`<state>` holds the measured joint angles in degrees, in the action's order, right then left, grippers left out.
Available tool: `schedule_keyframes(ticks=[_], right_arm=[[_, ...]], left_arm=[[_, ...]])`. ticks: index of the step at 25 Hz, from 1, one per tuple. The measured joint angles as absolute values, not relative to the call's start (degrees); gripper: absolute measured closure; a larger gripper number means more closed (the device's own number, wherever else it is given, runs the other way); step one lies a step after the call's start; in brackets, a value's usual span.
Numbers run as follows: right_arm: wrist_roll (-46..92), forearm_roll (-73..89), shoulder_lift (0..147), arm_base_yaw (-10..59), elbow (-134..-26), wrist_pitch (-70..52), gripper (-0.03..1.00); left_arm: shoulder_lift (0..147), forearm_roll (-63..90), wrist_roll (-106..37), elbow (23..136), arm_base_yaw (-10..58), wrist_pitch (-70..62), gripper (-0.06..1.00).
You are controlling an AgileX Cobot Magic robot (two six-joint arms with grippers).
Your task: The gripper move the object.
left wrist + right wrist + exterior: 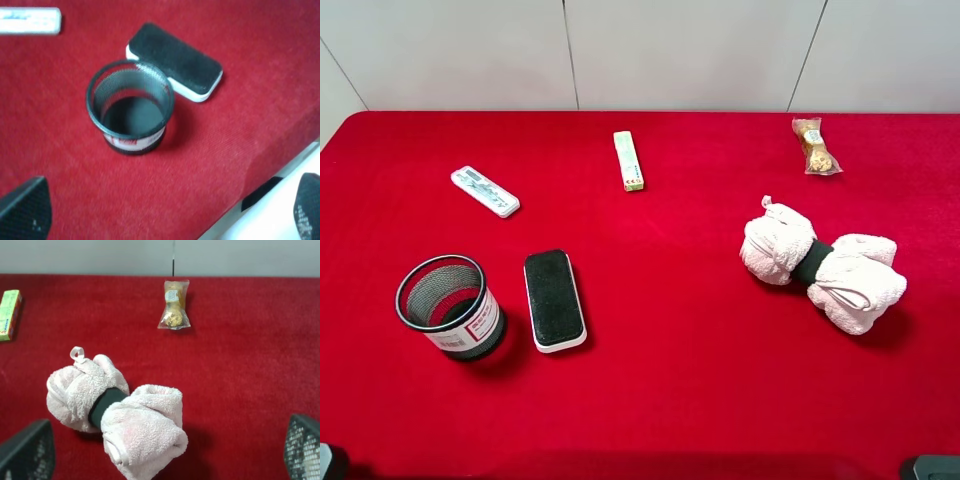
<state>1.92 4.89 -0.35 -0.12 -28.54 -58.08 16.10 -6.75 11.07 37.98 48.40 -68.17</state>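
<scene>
- Near the front-left corner of the red tabletop [670,390] stood the mesh pen cup [451,307], upright, its open mouth up and its white-and-red label facing the front edge.
- Just beside the cup, toward the middle of the tabletop, lay a black-and-white eraser block [555,299]; the two were close but apart.
- Farther toward the back edge on the left lay a white remote-like bar [485,191], and near the back edge at the middle a pale green box [628,160].
- Toward the right edge rested a pink towel bundle [822,265] cinched by a black band, with a wrapped snack [814,146] near the back-right corner.
- The left end effector [165,210] hung released short of the cup, its fingers [25,207] spread wide and touching nothing.
- The right end effector [165,452] was likewise released in front of the towel bundle, gripping nothing.
</scene>
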Motion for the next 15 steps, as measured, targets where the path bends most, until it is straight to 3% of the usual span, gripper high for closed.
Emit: schedule_keyframes(ticks=[6,15], right_arm=[[1.9,4.9,-0.3,-0.1,-28.5,-58.1,0.27],[1.9,4.9,-0.3,-0.1,-28.5,-58.1,0.27]], left_arm=[[11.9,-6.6,8.4,33.1,39.1,-64.6,-0.02],[6.3,-2.3,0.0,28.4,19.8,-60.7,-0.02]])
